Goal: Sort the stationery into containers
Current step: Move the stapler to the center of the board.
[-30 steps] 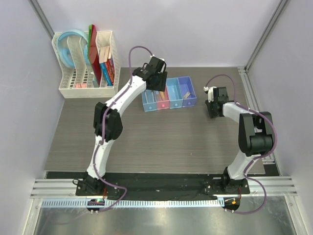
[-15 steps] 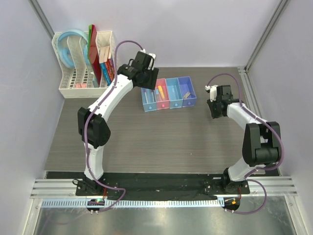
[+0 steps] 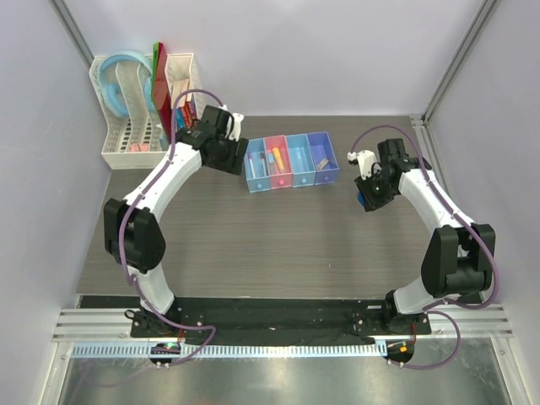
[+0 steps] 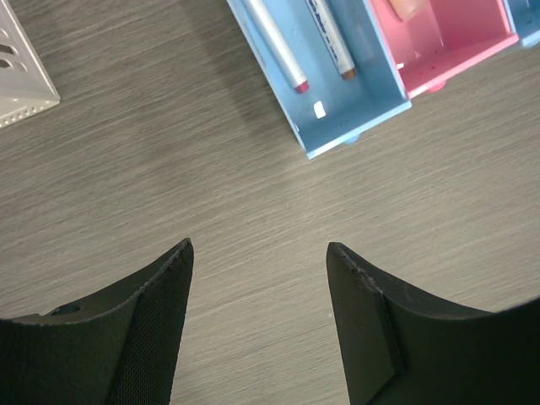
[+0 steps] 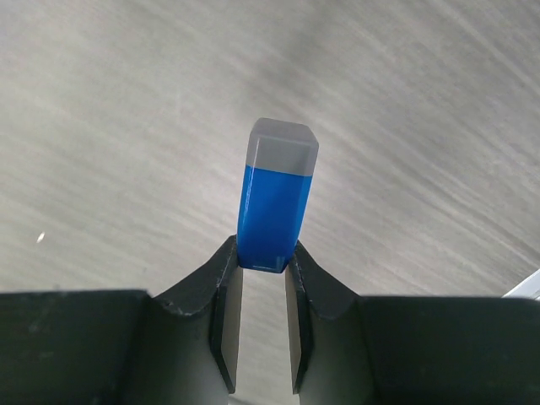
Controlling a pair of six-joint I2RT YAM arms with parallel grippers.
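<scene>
The containers point(image 3: 291, 160) are four joined bins at the back of the table, coloured light blue, pink, light blue and violet-blue. My left gripper point(image 3: 229, 159) hangs just left of them, open and empty point(image 4: 259, 249) above bare table. In the left wrist view, the first light-blue bin point(image 4: 371, 105) holds two grey pens point(image 4: 274, 42), and the pink bin point(image 4: 456, 51) holds a tan piece point(image 4: 409, 7). An orange-yellow piece point(image 3: 275, 155) lies in the pink bin. To the right of the bins, my right gripper point(image 3: 369, 194) is shut point(image 5: 263, 253) on a small blue block with a grey end point(image 5: 277, 198).
A white mesh rack point(image 3: 118, 156) with folders and books stands at the back left, close behind the left arm. Its corner point(image 4: 21, 80) shows in the left wrist view. A metal frame rail point(image 3: 426, 148) runs along the table's right edge.
The left arm has drawn back from above the bins to their left side, its jaws a little wider. The right gripper, still holding the blue block, has shifted slightly nearer and turned.
</scene>
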